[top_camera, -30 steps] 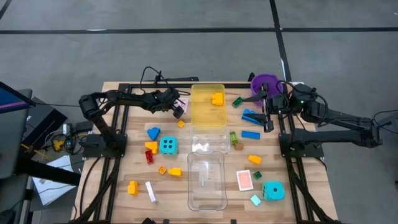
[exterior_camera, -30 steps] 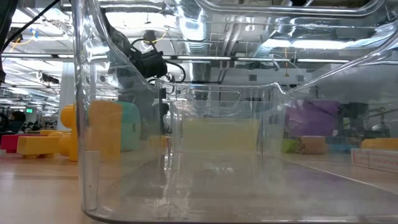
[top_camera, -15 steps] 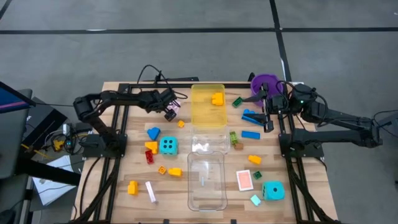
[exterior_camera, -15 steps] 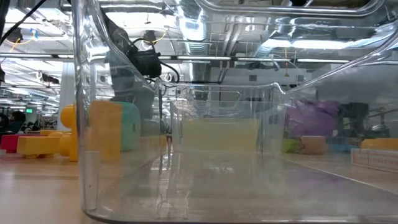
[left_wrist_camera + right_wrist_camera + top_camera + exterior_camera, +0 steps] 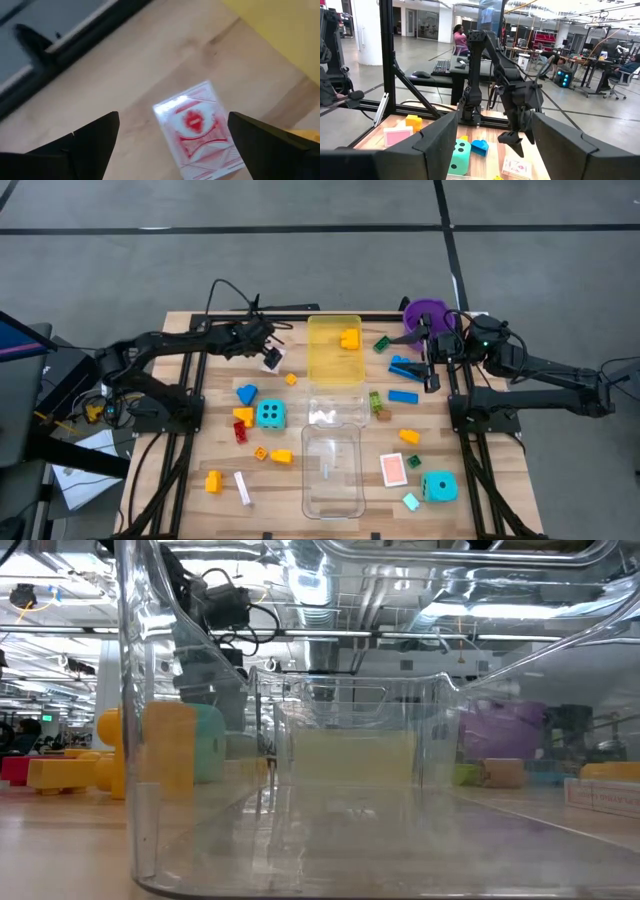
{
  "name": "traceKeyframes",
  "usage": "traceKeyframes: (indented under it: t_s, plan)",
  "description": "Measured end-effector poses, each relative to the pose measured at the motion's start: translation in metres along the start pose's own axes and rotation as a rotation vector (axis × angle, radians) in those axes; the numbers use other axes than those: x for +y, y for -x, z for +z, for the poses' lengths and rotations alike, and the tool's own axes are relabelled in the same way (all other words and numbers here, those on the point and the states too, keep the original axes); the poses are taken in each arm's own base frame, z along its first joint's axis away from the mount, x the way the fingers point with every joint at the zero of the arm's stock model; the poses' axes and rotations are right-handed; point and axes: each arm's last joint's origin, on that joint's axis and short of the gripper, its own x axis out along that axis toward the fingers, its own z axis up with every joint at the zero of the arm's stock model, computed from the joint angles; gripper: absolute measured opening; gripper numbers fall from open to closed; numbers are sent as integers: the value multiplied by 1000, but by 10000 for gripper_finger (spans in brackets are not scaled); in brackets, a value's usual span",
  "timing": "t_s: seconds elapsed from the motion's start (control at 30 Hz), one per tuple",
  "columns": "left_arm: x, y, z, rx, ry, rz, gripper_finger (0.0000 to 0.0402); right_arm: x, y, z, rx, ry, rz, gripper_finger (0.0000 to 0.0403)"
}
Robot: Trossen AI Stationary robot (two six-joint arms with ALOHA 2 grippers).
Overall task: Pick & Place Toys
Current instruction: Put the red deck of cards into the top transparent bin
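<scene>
Card [image 5: 197, 127] lies below spread left gripper [image 5: 172, 137] (seemingly hovering).

Toys scattered flat on wood: red-and-white card [image 5: 272, 357] far left, pink-backed card [image 5: 394, 469] near right. Cyan dice [image 5: 270, 415] left-centre and [image 5: 439, 487] near right. Yellow brick [image 5: 349, 338] far centre; blue bricks [image 5: 403, 396] right.

Pale wood-grain table [image 5: 470, 480] – glossy clear plastic tray [image 5: 332, 470], glossy card [image 5: 200, 127].
</scene>
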Motion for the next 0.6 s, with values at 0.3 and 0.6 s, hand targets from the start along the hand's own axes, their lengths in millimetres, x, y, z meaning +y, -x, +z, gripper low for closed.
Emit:
traceKeyframes:
  t_s: [0.3,0.6]
  plan:
    - [-15,-35,8,152,-36,-29,396,0,0,0,3,2,1,249]
    - [-19,-48,7,244,23,19,397,0,0,-2,21,5,3,249]
